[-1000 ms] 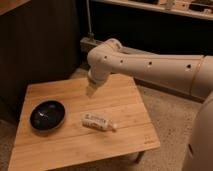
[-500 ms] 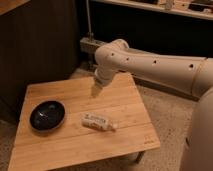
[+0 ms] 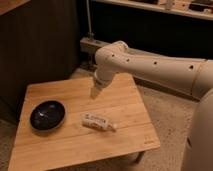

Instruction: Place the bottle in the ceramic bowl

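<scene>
Low wooden table (image 3: 125, 107) on speckled floor (image 3: 170, 122), dark wood panelling (image 3: 40, 45) behind

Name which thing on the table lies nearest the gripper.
The bottle, lying on its side close by the gripper, which hovers over the middle of the table; the ceramic bowl sits farther left.

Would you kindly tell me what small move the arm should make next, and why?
Probably lower the gripper down and slightly nearer the camera, onto the bottle. The gripper hangs above the table, apart from the bottle, which lies on its side outside the ceramic bowl.
</scene>
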`<state>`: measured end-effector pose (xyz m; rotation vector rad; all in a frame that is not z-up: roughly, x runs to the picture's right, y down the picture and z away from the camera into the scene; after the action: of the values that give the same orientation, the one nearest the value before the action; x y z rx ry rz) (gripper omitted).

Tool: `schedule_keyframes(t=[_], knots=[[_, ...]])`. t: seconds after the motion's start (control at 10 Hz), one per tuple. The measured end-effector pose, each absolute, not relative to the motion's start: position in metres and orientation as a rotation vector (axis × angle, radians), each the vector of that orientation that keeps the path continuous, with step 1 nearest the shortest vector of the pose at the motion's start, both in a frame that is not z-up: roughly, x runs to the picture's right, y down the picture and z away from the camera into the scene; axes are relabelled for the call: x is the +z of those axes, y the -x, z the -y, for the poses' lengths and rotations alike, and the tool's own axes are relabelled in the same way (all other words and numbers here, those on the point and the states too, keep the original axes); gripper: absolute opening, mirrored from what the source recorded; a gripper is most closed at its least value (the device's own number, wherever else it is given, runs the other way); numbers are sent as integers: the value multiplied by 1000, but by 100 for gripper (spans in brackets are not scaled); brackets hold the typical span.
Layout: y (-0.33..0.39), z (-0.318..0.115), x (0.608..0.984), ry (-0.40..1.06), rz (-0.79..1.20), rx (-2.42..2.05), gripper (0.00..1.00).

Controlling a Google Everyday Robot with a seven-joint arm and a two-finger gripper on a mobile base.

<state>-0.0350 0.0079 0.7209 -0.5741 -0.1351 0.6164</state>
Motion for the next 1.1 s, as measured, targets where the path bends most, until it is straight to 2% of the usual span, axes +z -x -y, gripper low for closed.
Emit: schedule_keyframes(t=[0.4, 0.7, 1.1], knots=[[-18, -61, 714, 637, 260, 533, 65], [-43, -104, 704, 622, 329, 483, 65], [-36, -156, 725, 578, 358, 355, 65]])
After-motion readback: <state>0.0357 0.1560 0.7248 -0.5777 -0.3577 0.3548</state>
